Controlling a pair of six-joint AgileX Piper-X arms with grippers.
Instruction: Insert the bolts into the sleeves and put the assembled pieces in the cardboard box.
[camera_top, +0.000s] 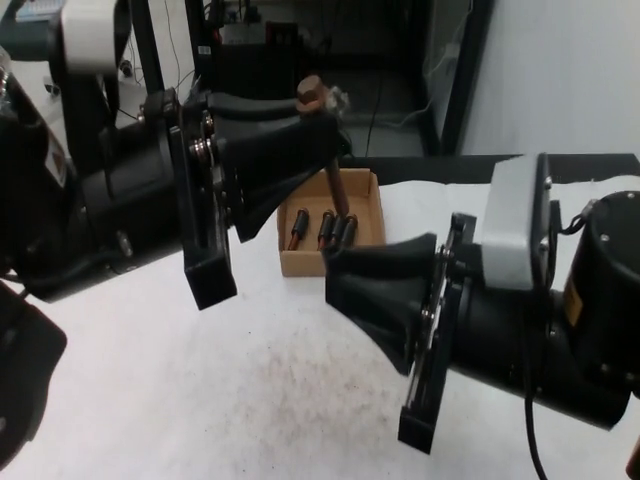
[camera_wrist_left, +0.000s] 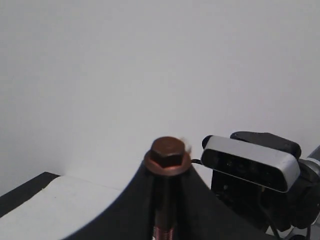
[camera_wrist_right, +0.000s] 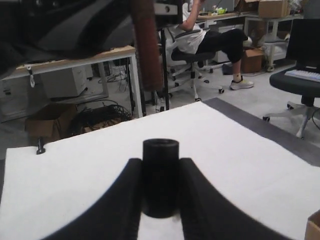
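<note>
My left gripper (camera_top: 325, 120) is shut on a copper bolt (camera_top: 318, 98), held up over the bench with its hex head (camera_wrist_left: 167, 155) on top and its threaded shaft (camera_wrist_right: 146, 45) hanging down. My right gripper (camera_wrist_right: 161, 192) is shut on a black sleeve (camera_wrist_right: 161, 175), which stands upright with its open end up. The bolt's shaft hangs above and a little beyond the sleeve, apart from it. In the high view the right gripper (camera_top: 335, 265) sits just in front of the cardboard box (camera_top: 300, 262), which holds several assembled pieces (camera_top: 325, 228).
The white mat (camera_top: 270, 380) covers the bench. A small loose bolt (camera_wrist_right: 40, 146) stands near the mat's far edge. The right arm's wrist camera (camera_wrist_left: 250, 162) sits close beside the left gripper. A corner of the box (camera_wrist_right: 314, 225) is near the right gripper.
</note>
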